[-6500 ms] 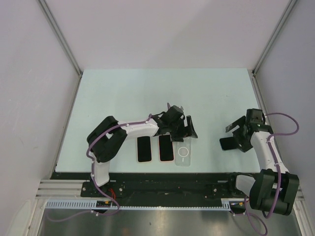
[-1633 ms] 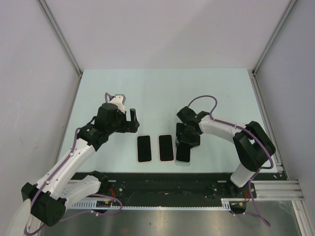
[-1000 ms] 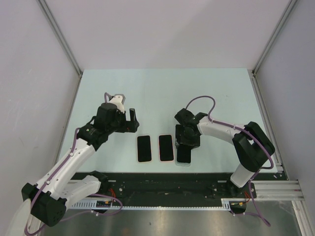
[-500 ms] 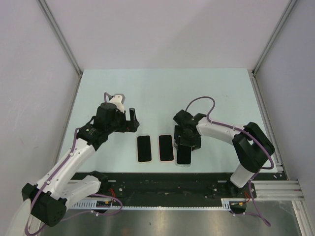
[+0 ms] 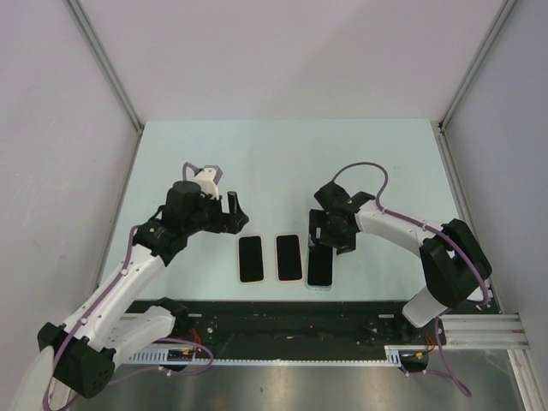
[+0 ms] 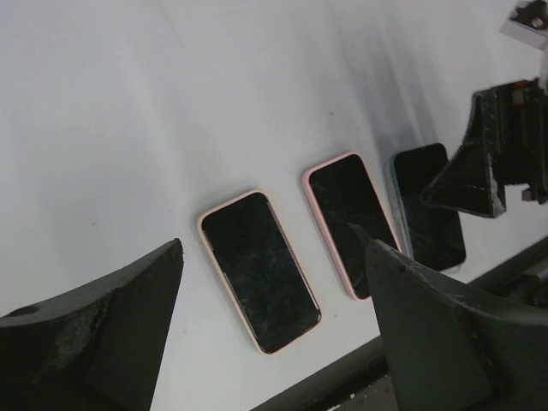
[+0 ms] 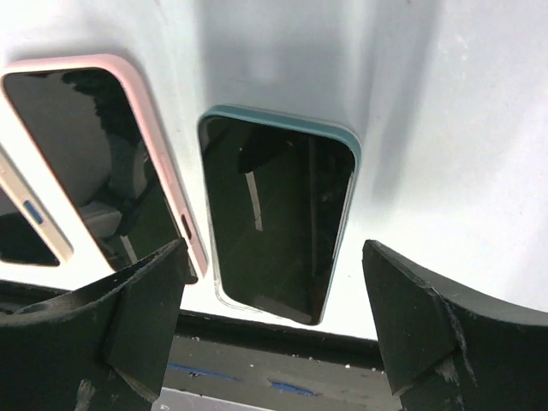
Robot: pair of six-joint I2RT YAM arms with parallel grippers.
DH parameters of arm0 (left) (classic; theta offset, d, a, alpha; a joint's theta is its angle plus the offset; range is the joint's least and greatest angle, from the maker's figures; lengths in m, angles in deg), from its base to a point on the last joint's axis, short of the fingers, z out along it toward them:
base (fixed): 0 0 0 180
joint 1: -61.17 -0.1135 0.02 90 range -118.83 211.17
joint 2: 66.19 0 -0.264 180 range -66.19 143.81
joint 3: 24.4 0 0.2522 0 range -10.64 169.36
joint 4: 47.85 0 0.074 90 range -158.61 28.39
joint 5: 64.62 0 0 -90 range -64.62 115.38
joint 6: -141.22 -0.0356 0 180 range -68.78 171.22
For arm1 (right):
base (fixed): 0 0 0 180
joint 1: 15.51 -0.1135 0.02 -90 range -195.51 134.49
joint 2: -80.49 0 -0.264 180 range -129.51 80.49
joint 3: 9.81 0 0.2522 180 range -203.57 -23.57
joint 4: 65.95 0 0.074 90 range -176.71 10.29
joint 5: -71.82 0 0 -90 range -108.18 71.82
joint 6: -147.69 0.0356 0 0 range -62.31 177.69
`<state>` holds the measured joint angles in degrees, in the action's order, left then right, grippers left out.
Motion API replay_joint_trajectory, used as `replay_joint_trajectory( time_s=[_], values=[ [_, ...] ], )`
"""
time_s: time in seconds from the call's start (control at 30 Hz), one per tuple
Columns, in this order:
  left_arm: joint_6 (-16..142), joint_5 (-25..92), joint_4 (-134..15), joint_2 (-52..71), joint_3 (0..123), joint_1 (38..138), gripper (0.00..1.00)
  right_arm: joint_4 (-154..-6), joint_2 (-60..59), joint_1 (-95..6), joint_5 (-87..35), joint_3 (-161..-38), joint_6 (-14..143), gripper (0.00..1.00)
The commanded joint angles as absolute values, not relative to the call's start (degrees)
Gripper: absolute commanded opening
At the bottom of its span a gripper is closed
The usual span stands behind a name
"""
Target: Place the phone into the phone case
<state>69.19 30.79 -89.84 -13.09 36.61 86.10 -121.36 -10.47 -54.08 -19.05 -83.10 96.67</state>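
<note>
3 handsets now lie in a row at the near edge of the desk [image 5: 282, 163].

Change: the phone case [image 7: 282, 114], which lay empty 6.5 s ago, now holds the phone [image 7: 278, 227], screen up. The right tool [image 5: 327, 240], pressed over it until 0.5 s ago, is still low above it. It hangs released, jaws spread wide and touching nothing.

Reading: insertion looks essentially done. The rim shows all round the glass in the right wrist view, but I cannot tell whether every corner is snapped home.

Count: 1 phone in the clear, teal-edged case, rightmost in the row. 2 pink-cased phones [image 5: 289, 257] to its left. 2 arms.

The left tool [image 5: 233, 214] hovers released over the desk beyond the row, carrying nothing.
</note>
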Motion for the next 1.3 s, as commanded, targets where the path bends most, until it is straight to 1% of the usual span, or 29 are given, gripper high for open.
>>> replay_joint_trajectory(
  time_s=[0.0,0.07,0.23,0.33,0.37,0.43,0.47,0.63,0.67,0.73,0.83,0.9,0.93,0.97,1.0,1.1,1.27],
  values=[
    [70.8,42.2,-85.3,-10.5,37.0,85.8,0.88,-114.9,-5.6,-51.3,-27.6,-80.5,91.4,0.86],
    [73.3,45.8,-83.4,-9.5,36.8,86.6,0.85,-111.5,-1.9,-48.2,-29.2,-76.3,91.6,0.86],
    [76.1,44.9,-80.3,-4.3,38.3,90.4,0.81,-105.3,5.9,-41.1,-36.6,-67.6,90.8,0.84],
    [77.9,44.4,-78.3,0.3,39.6,93.5,0.79,-102.1,7.4,-38.4,-40.6,-64.3,89.2,0.79],
    [79.2,44.6,-77.7,1.6,39.9,95.1,0.78,-101.5,7.3,-38.1,-41.7,-63.4,89.0,0.76],
    [80.7,45.2,-75.0,3.8,40.0,96.3,0.77,-100.2,6.8,-38.0,-43.1,-62.9,88.9,0.72],
    [82.2,45.7,-74.0,6.0,40.0,97.5,0.75,-99.9,6.5,-38.1,-43.9,-62.4,88.9,0.68],
    [83.5,44.7,-72.4,12.5,42.9,101.4,0.71,-97.6,5.1,-38.1,-45.3,-60.6,89.1,0.63],
    [83.6,44.4,-72.4,14.3,43.4,102.0,0.71,-97.4,5.0,-38.1,-45.8,-60.4,89.1,0.59],
    [83.7,43.2,-72.3,15.9,45.0,103.6,0.70,-96.8,4.8,-38.3,-46.0,-59.7,89.2,0.57],
    [83.8,43.0,-72.4,20.0,47.4,105.0,0.68,-96.4,5.3,-38.0,-45.9,-59.1,89.4,0.56],
    [84.2,43.0,-72.4,23.3,49.0,105.7,0.67,-96.4,5.7,-37.7,-45.5,-58.6,89.9,0.58],
    [84.3,43.0,-72.4,24.4,49.6,106.4,0.66,-96.5,6.6,-37.4,-45.3,-58.0,90.0,0.59],
    [84.4,43.1,-72.3,25.5,50.2,106.7,0.65,-96.7,7.0,-36.7,-44.8,-57.7,90.2,0.64],
    [84.5,43.1,-72.4,26.7,51.3,107.0,0.65,-96.8,7.4,-36.3,-44.4,-57.3,90.6,0.66],
    [84.9,43.1,-72.3,30.3,53.2,108.4,0.62,-97.1,9.0,-34.6,-43.4,-55.4,91.3,0.67],
    [85.5,42.7,-72.3,35.4,55.6,110.4,0.61,-95.1,13.3,-33.9,-42.8,-51.2,94.1,0.69]
  ],
)
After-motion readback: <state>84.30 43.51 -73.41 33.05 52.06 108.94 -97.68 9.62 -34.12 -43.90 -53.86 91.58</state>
